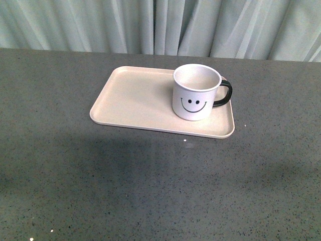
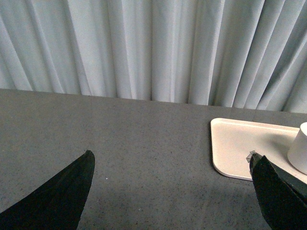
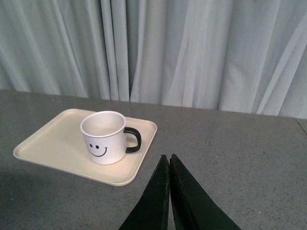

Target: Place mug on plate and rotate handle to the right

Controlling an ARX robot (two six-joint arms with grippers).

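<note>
Mug (image 1: 196, 93): stood on the plate (image 1: 135, 95), handle (image 1: 223, 94) already pointing right.
Left gripper (image 2: 170, 191): spread wide, empty.
Right gripper (image 3: 170, 165): closed, empty.
Advice: retreat clear; do not nudge it.

The front view looks down across the worktop (image 1: 150, 181) toward the curtain (image 1: 160, 25). Both wrist views sit low, facing that curtain; all three share the plate (image 1: 135, 95).

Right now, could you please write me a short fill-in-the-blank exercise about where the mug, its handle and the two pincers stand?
1. The mug stands upright on the ____.
2. In the front view, its black handle points to the ____.
3. The right pincer is ____, holding nothing.
4. The left pincer has its fingers spread ____.

Missing words: plate; right; shut; open
</note>
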